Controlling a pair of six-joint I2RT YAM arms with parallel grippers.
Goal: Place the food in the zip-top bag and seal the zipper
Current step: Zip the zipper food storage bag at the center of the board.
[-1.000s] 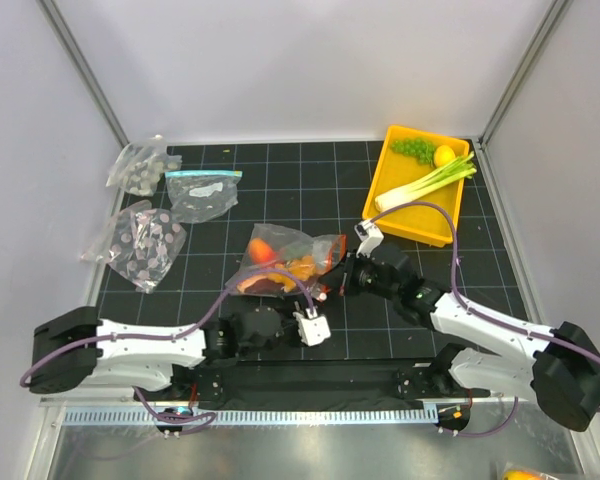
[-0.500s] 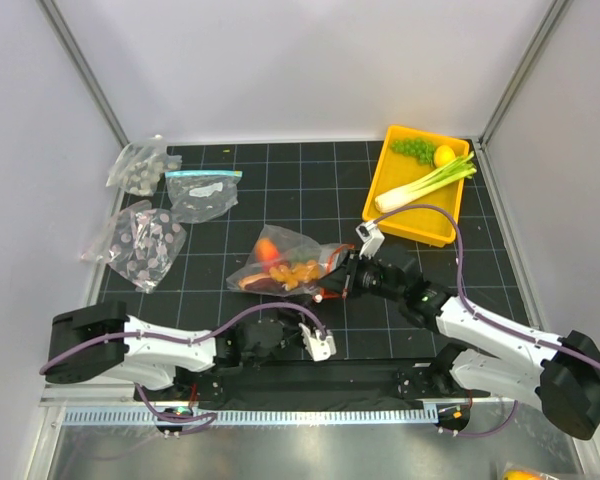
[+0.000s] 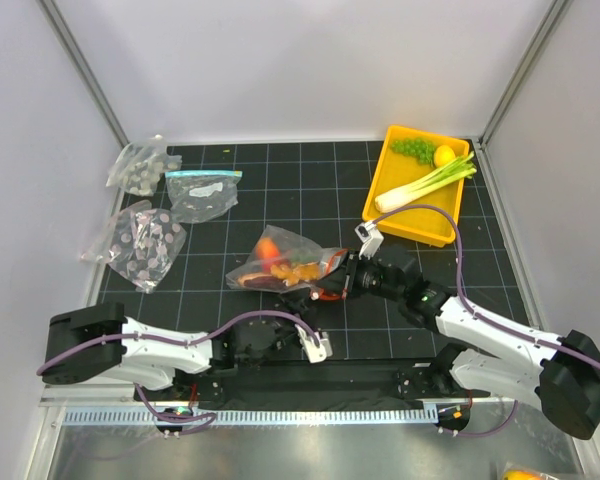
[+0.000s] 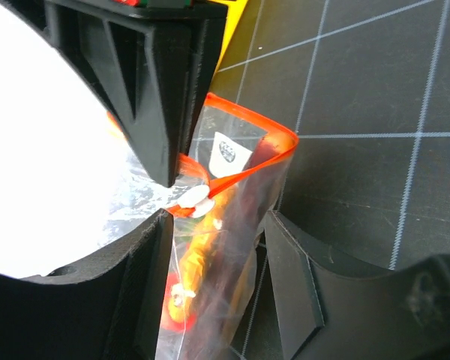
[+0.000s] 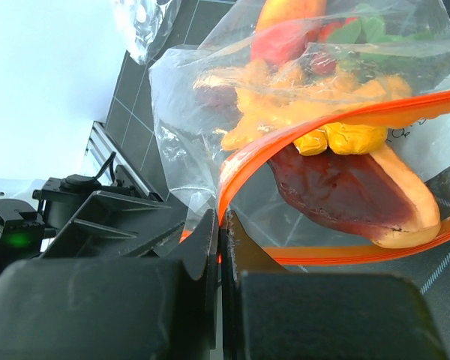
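Observation:
The zip-top bag lies mid-table with the food inside. In the right wrist view I see a dark-red slab, orange carrot pieces, a red tomato and green bits through the plastic. The zipper gapes open in a loop. My right gripper is shut on one strip of the zipper at the bag's right end. My left gripper is open, its fingers either side of the bag's corner just below the zipper.
A yellow tray with a leek, green grapes and a lemon stands at the back right. A clear bag with a light-blue strip and two bags of grey dotted pieces lie at the back left.
My left arm has risen slightly and turned, so its fingers now point up at the bag. The right gripper keeps hold; the bag has shifted slightly.

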